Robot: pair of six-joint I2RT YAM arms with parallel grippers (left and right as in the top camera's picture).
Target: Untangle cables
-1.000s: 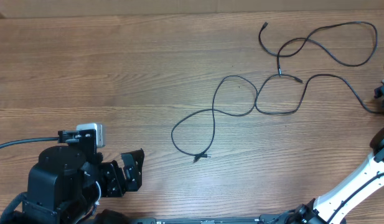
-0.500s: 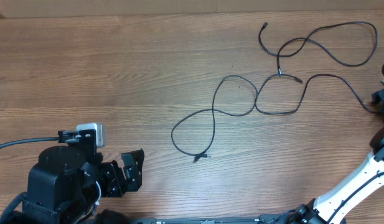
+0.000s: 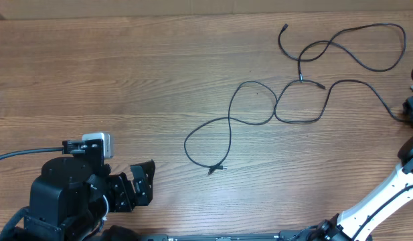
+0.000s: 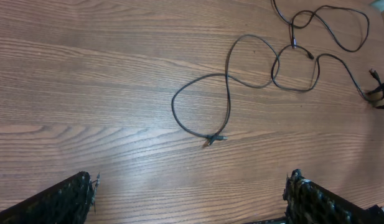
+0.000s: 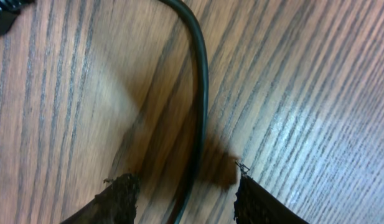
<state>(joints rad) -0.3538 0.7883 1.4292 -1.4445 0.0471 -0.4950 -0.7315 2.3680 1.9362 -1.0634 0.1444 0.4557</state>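
My left end effector [image 4: 190, 185] hangs wide open above the desk [image 3: 92, 80] at the near left, touching nothing. The cables [image 3: 229, 137] lie in loose loops across the far right half of the desk. Only the right wrist view shows my right end effector [image 5: 184, 177] clearly: its fingers stand partly apart, straddling one cable [image 5: 201, 81] with a gap on either side, not clamped. The overhead catches it only at the right edge.
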